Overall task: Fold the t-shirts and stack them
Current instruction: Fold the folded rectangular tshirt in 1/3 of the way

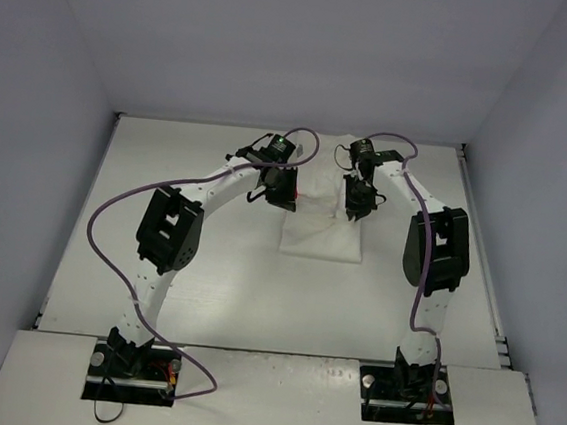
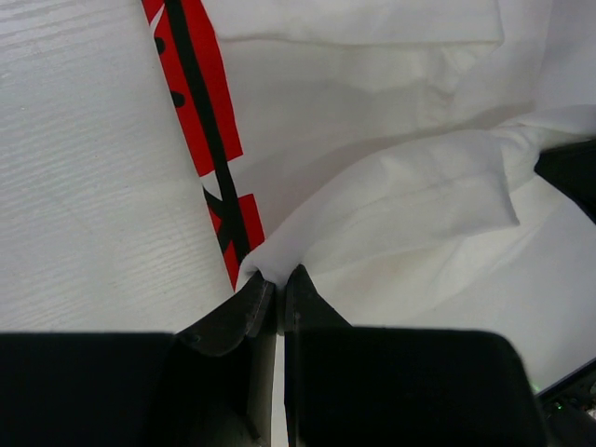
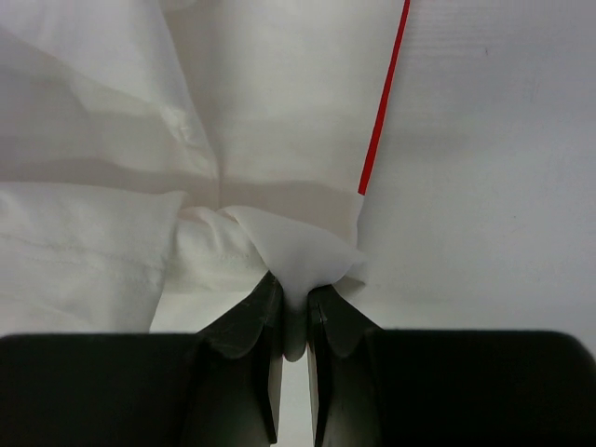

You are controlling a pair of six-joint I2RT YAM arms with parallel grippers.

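Two arched arms [image 1: 169, 230] — left gripper [image 2: 279, 279], right gripper [image 3: 295, 284] pinch t-shirt [image 1: 321, 240] (side edges).

You have a white t-shirt [image 1: 321, 238] on a white, faintly grained table [image 1: 225, 297]. A red band [image 2: 197, 102] on the cloth carries a black stripe and black dots. The left gripper [image 2: 279, 279] and right gripper [image 3: 295, 289] are black; the arms' cables [image 1: 92, 226] are purple.
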